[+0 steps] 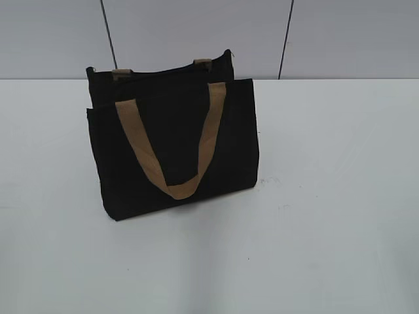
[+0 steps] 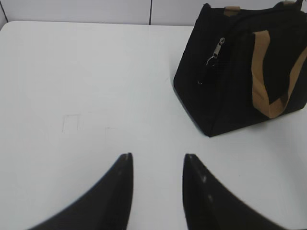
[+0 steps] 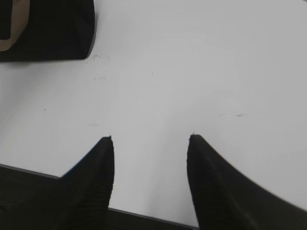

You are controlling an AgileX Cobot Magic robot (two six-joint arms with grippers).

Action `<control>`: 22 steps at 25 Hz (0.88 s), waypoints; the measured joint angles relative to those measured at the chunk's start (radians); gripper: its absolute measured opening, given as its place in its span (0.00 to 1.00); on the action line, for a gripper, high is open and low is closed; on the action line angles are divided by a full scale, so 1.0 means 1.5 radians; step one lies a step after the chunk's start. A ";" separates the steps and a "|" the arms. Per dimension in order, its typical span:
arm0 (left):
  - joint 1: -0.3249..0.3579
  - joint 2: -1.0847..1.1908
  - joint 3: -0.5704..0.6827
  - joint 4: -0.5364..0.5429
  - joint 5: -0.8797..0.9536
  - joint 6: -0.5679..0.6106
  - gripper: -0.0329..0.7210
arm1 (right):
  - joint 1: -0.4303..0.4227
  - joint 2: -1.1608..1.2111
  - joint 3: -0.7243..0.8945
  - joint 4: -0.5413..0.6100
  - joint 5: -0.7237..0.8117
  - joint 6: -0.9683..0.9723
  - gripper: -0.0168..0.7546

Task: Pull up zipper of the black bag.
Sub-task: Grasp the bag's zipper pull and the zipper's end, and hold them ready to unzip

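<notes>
Though partly cropped, black bag (image 3: pixel 45 28).

The black bag (image 1: pixel 173 140) stood upright on the white table (image 1: pixel 327 229) as the only obstacle, with bare tabletop open on its left, right and front sides. The left gripper (image 2: pixel 156 160) hung with jaws apart over bare table, nothing between it and the bag's end panel, where the zipper (image 2: pixel 217 51) pull dangled. The right gripper (image 3: pixel 151 139), jaws also apart, sat near the table's edge with open surface ahead.
</notes>
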 joint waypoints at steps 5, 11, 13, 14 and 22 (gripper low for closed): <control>0.000 0.000 0.000 0.000 0.000 0.000 0.39 | 0.000 0.000 0.000 0.000 0.000 0.000 0.53; 0.000 0.000 0.000 0.000 0.000 0.000 0.37 | 0.000 0.000 0.000 0.000 0.000 0.000 0.53; 0.000 0.000 0.000 0.000 0.000 0.000 0.37 | 0.000 0.000 0.000 0.000 0.000 0.000 0.53; 0.000 0.000 0.000 0.000 0.000 0.000 0.37 | 0.000 0.000 0.000 0.000 0.000 0.000 0.53; 0.000 0.000 0.000 0.002 0.000 0.000 0.36 | 0.000 0.000 0.000 0.000 0.000 0.000 0.53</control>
